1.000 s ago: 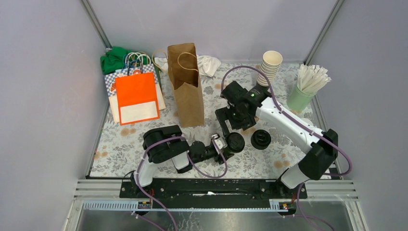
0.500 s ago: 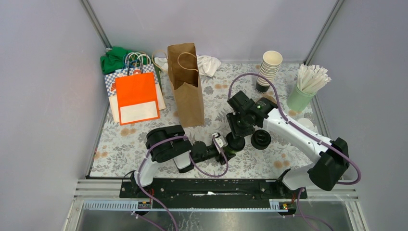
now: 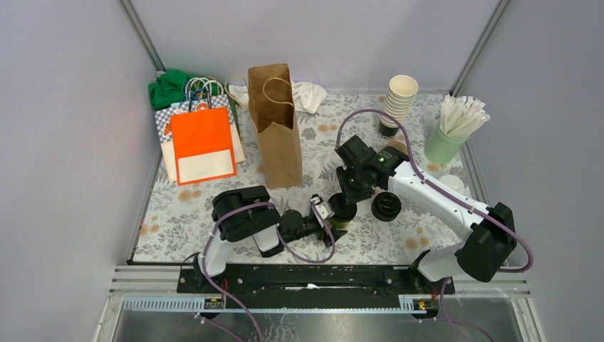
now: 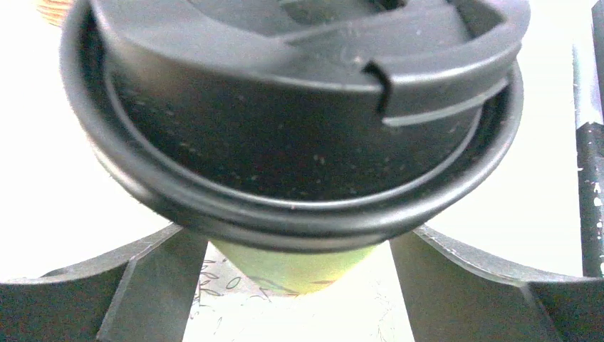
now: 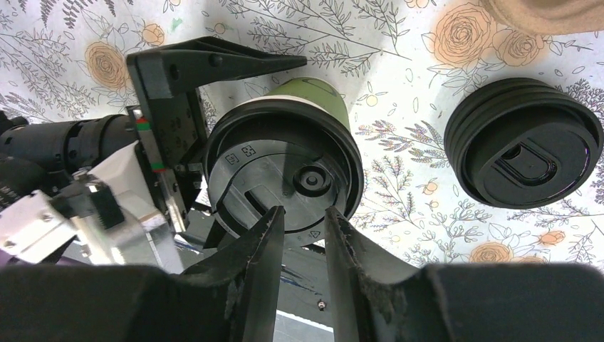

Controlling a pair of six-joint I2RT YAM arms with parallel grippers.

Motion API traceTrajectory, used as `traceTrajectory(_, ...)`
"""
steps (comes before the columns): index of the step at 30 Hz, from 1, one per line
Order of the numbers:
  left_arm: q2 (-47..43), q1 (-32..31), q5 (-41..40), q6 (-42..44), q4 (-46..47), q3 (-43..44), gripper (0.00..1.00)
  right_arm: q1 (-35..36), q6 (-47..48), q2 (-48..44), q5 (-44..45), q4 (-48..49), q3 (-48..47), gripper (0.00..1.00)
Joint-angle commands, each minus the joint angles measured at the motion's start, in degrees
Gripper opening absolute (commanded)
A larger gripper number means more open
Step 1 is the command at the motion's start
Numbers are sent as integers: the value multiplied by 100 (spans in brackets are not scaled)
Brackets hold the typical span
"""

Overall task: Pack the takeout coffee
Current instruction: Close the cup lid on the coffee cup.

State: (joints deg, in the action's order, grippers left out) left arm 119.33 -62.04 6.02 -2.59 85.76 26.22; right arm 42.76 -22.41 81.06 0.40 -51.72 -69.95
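The takeout coffee (image 5: 283, 182) stood upright on the flowered table (image 3: 178, 214), its black lid (image 4: 299, 142) on, between the fingers of my left gripper (image 3: 329, 214), whose jaws were spread wide with a gap on either side of the green wall. My right gripper (image 5: 303, 217) hung over the near rim of the lid, jaws drawn close with a thin slit between them; whether they pinched anything I could not tell. I judged the danger to lie there: nothing steadied the cup, so a press off-centre could tip it, and a lift by the lid alone could pull the lid off and drop the cup. One left finger (image 5: 214, 64) sat just beside the cup wall and blocked a grasp from that side. A stack of spare lids (image 5: 523, 142) lay near on the other side. The brown paper bag (image 3: 276, 128) stood upright well apart, its mouth narrow and its handle across the opening, so a slanted entry could catch
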Motion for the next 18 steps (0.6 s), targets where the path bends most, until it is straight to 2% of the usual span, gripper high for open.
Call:
traceTrajectory(1,-441,-20,-361,5,583,-204,99,48,21,-152,81,-19,-147,35)
traceTrajectory(11,-1230,-21,-903,-156,-20,-507,99,50,70,-687,253,356,61,38)
traceTrajectory(18,-1765,-23,-657,-179,-1067,-493,99,52,124,-807,317,449,115,40)
